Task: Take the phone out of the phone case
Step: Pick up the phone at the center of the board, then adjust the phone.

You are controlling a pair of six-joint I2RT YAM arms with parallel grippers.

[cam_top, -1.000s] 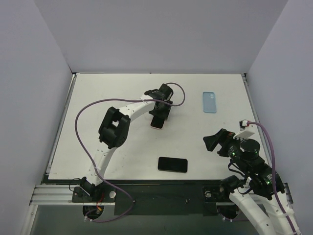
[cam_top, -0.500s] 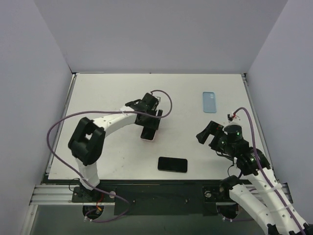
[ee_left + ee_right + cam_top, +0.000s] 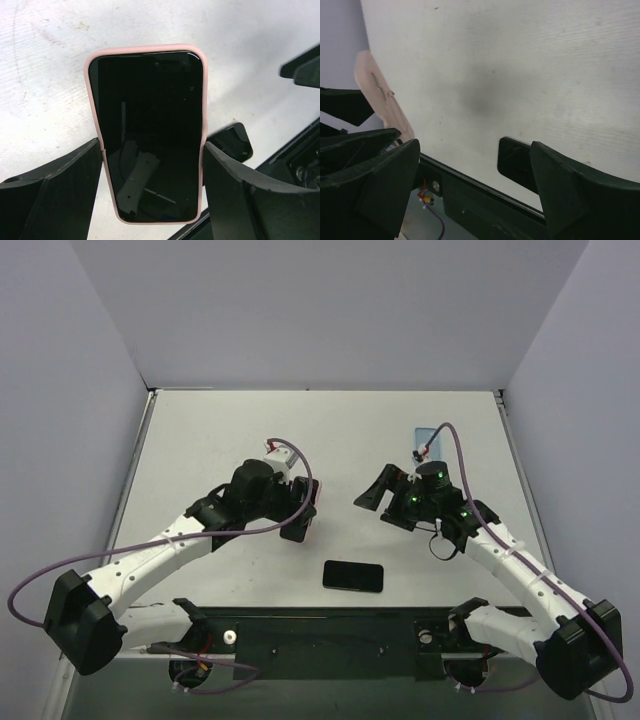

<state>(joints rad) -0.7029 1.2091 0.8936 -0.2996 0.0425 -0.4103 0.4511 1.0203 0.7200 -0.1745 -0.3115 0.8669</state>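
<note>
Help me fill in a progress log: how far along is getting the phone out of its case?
Done: the left gripper is shut on the pink case, clamping its sides. In hand: the right gripper, open and empty, is close by. Left: the phone fills the case, so the actual separation has not started.

Left pincer (image 3: 297,514) clasps the pink-cased phone (image 3: 309,505) over the bench (image 3: 200,440); right pincer (image 3: 377,492) hangs spread just beside it.
</note>
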